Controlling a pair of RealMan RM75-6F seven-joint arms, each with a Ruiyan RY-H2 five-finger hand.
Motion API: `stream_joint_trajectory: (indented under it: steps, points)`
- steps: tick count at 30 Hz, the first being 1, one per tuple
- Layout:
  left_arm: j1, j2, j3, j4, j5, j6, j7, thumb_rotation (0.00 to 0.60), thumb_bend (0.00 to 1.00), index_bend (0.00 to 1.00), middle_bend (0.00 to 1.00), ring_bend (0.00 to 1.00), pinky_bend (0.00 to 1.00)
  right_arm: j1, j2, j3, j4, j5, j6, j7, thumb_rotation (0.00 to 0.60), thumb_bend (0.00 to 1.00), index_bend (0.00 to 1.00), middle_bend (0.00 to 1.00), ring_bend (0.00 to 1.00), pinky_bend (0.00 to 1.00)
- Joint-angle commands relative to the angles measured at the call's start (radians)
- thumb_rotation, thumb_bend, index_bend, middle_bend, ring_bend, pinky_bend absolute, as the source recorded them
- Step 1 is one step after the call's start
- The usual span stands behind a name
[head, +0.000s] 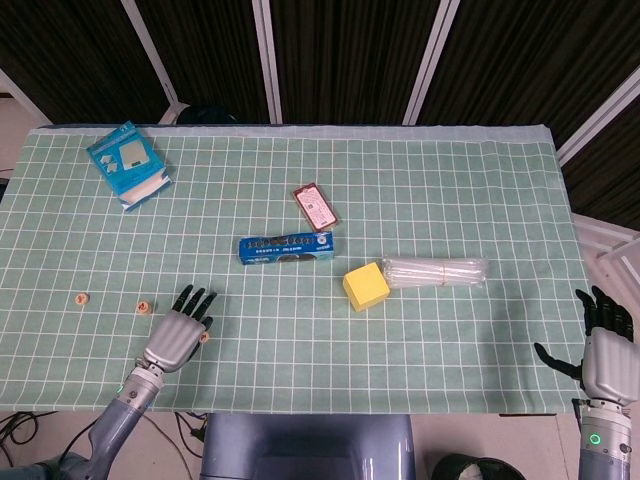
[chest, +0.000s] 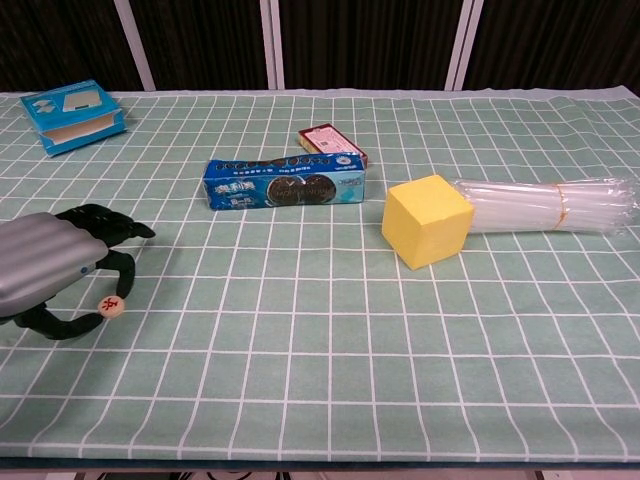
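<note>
My left hand (head: 176, 335) lies low over the green checked cloth (head: 300, 350) near the front left. In the chest view the left hand (chest: 50, 270) pinches a small round wooden token (chest: 110, 305) between its thumb and a finger, at cloth level. The same token (head: 203, 337) shows beside the hand from above. Two more tokens (head: 145, 307) (head: 82, 297) lie just to its left. My right hand (head: 605, 350) hangs off the table's right front corner with its fingers spread and nothing in it.
A blue cookie pack (head: 286, 247) lies mid-table, a red packet (head: 316, 206) behind it. A yellow block (head: 366, 286) sits next to a bundle of clear straws (head: 435, 271). A blue box (head: 127, 163) rests at the back left.
</note>
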Motion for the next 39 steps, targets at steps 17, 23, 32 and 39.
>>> stream_joint_trajectory:
  steps: [17,23,32,39]
  points:
    - [0.026,0.113,-0.046,-0.02,-0.03,0.057,-0.106,0.6,0.34,0.49,0.08,0.0,0.0,-0.001,0.002,0.0,-0.005,0.003,-0.003,0.006,0.6,0.27,0.12,0.05,0.01,0.0]
    - [0.041,0.158,-0.062,0.013,-0.061,0.061,-0.171,0.6,0.34,0.49,0.08,0.0,0.0,0.0,0.0,-0.001,-0.006,0.003,-0.001,0.0,0.6,0.27,0.12,0.05,0.01,0.0]
    - [0.049,0.167,-0.072,0.09,-0.092,0.035,-0.252,0.6,0.34,0.49,0.08,0.0,0.0,0.0,-0.001,-0.002,-0.007,0.003,0.0,-0.004,0.6,0.27,0.12,0.05,0.01,0.0]
    - [0.045,0.156,-0.078,0.117,-0.093,0.028,-0.268,0.6,0.34,0.49,0.08,0.0,0.0,0.001,-0.002,-0.002,-0.006,0.004,-0.001,-0.005,0.6,0.27,0.12,0.05,0.01,0.0]
